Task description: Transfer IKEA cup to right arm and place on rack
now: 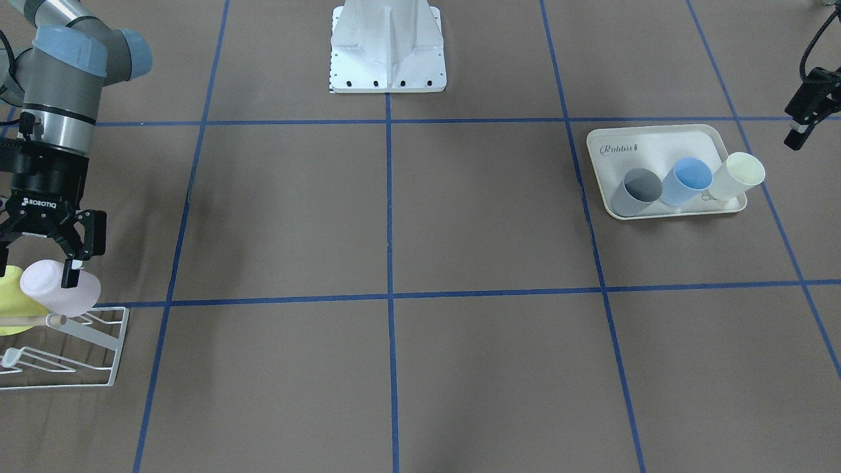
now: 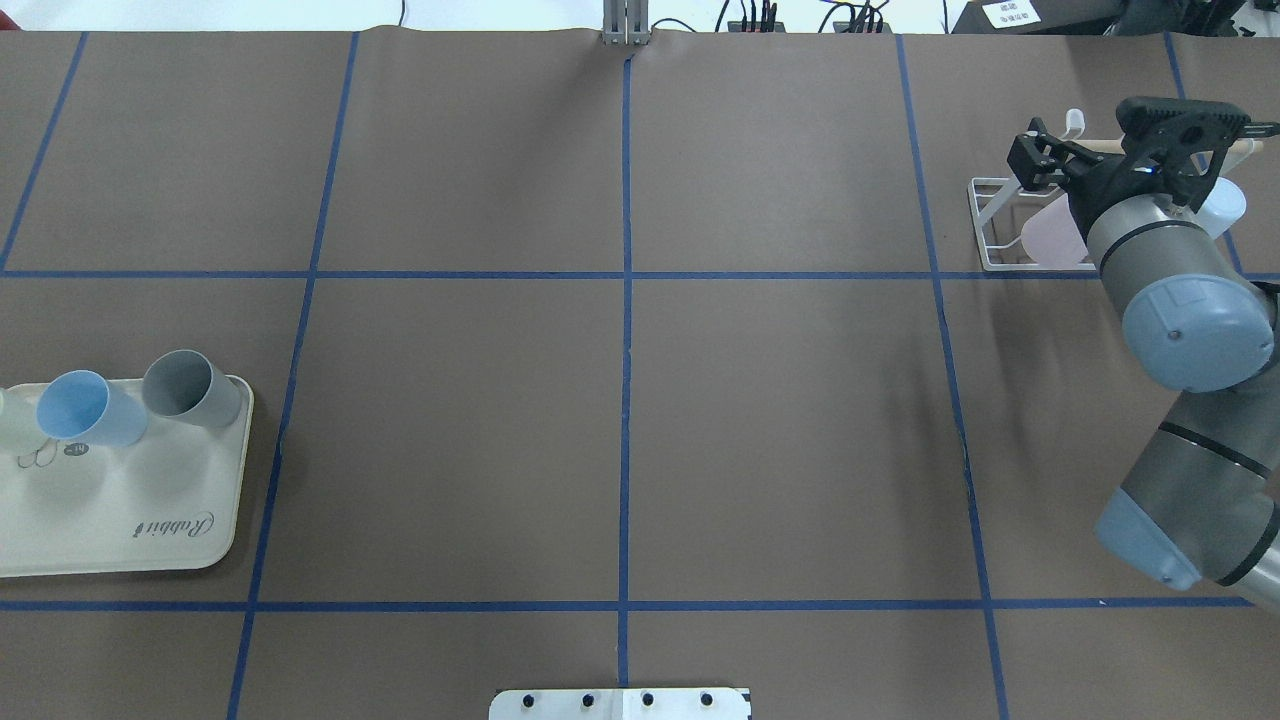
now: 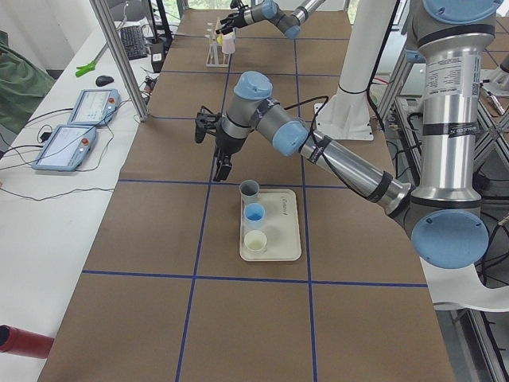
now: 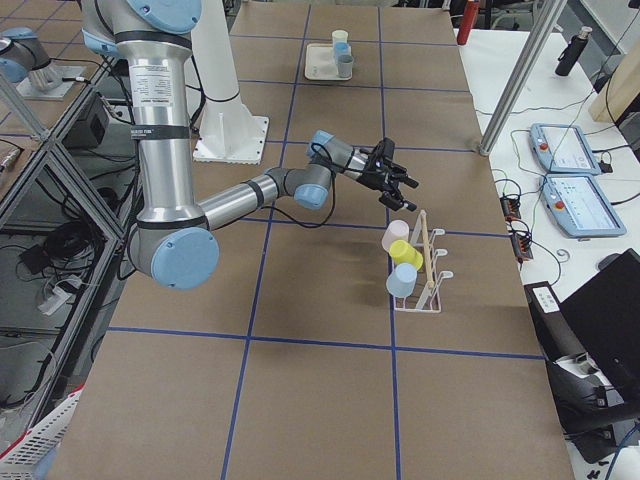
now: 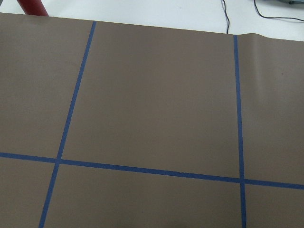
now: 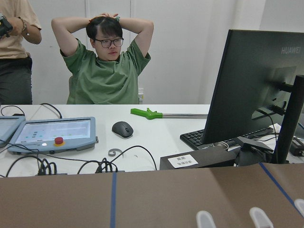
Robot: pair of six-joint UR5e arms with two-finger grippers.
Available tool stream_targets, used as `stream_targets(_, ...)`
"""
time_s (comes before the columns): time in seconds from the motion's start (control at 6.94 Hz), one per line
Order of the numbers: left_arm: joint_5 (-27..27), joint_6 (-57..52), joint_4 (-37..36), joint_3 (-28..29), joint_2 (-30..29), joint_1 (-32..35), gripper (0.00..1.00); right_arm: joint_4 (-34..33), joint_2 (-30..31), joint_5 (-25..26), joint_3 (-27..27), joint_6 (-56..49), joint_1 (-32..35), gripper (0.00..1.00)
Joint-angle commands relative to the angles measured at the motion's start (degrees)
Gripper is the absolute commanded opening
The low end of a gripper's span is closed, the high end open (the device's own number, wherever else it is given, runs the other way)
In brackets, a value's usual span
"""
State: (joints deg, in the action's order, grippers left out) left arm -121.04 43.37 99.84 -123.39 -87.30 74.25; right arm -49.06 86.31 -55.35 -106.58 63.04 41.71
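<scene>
Jaws spread wide and gripping nothing, the right gripper [image 4: 400, 192] hangs just above the pink cup [image 1: 62, 289]. That cup is a pale, frosted pink tumbler, plain and handleless. It sits tilted with its closed base uppermost at the end of the white wire rack [image 1: 98, 348], beside a yellow cup [image 4: 405, 253] and by the wooden rod [image 1: 26, 320]. From the front one fingertip [image 1: 69, 276] overlaps the cup; whether it touches I cannot tell. The left gripper [image 1: 796, 135] hovers near the cream tray [image 1: 657, 135] at the bench's [image 1: 460, 230] other end, and its jaws stand wide open. "ROBOTIQ" marks the right gripper's body, the tray reads "Rabbit", and a monitor [image 6: 256, 85] reads "HUAWEI".
</scene>
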Motion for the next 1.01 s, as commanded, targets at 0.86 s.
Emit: stream_targets(0.86,-0.16,-11.49,-9.32,0.87,4.13,-9.74,0.99,0.37,-17.03,-16.63,-7.95,38.02,-12.68,1.00)
